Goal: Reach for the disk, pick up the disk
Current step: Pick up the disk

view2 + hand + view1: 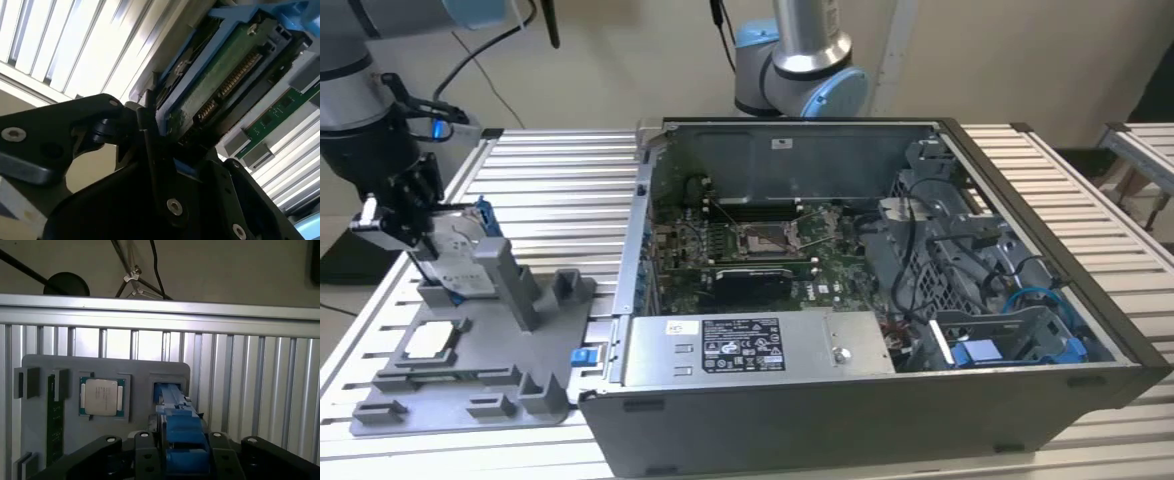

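Note:
The disk point(455, 243), silver with a blue bracket, stands on edge in a slot of the grey fixture point(467, 395) at the exterior view's left. My gripper point(411, 228) comes at it from above, its black fingers closed against the bracket. In the second wrist view the disk point(215, 85) shows its green circuit board and blue frame between the fingers point(148, 131). In the first wrist view the blue bracket point(182, 432) runs from the fixture slot point(167, 387) back into the gripper point(182, 452).
A square chip point(102, 396) and a memory stick point(54, 422) lie in the fixture beside the slot. An open computer case point(854, 300) fills the middle of the slatted metal table point(547, 190). A second arm's base point(801, 75) stands behind the case.

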`<state>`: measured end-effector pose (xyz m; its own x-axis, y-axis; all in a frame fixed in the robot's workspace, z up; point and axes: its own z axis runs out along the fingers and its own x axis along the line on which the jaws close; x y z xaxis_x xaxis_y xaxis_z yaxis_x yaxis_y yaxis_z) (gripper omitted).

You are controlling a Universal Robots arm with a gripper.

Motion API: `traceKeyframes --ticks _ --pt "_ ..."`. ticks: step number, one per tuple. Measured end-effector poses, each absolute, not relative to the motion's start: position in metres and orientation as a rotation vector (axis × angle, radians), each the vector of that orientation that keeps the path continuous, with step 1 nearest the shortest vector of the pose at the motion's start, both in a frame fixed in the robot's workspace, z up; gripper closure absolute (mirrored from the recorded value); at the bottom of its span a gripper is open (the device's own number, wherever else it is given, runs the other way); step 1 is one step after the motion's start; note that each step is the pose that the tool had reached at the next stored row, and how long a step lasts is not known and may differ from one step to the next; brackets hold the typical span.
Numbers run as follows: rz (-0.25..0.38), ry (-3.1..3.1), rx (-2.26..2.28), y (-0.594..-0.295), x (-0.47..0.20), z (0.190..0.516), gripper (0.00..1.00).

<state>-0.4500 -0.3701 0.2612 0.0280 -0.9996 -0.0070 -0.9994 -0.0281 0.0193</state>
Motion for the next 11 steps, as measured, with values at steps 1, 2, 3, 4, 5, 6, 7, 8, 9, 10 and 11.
traceKeyframes --ticks 1,2,3,4,5,6,7,8,9,10,11 --pt "-0.029 -2.184 2.246 -0.3701 -0.45 0.2612 1.0" --pt "-0.029 -2.184 2.246 -0.37 -0.45 0.2612 1.0" --pt "-0.029 -2.184 2.246 -0.37 -0.45 0.2612 1.0" --pt "-0.029 -2.184 2.246 -0.37 -0.45 0.2612 1.0" --pt "-0.029 -2.184 2.246 -0.3701 -0.45 0.2612 1.0" --pt "-0.029 -2.184 2.246 -0.3701 -0.45 0.2613 1.0" --pt "-0.029 -2.184 2.246 -0.37 -0.45 0.2612 1.0" --pt "-0.029 -2.184 2.246 -0.37 -0.45 0.2612 1.0" --pt "-0.029 -2.184 2.246 -0.37 -0.45 0.2612 1.0" --pt "-0.029 -2.184 2.246 -0.37 -0.45 0.2612 1.0" --pt "-0.029 -2.184 2.246 -0.37 -0.45 0.2612 1.0"
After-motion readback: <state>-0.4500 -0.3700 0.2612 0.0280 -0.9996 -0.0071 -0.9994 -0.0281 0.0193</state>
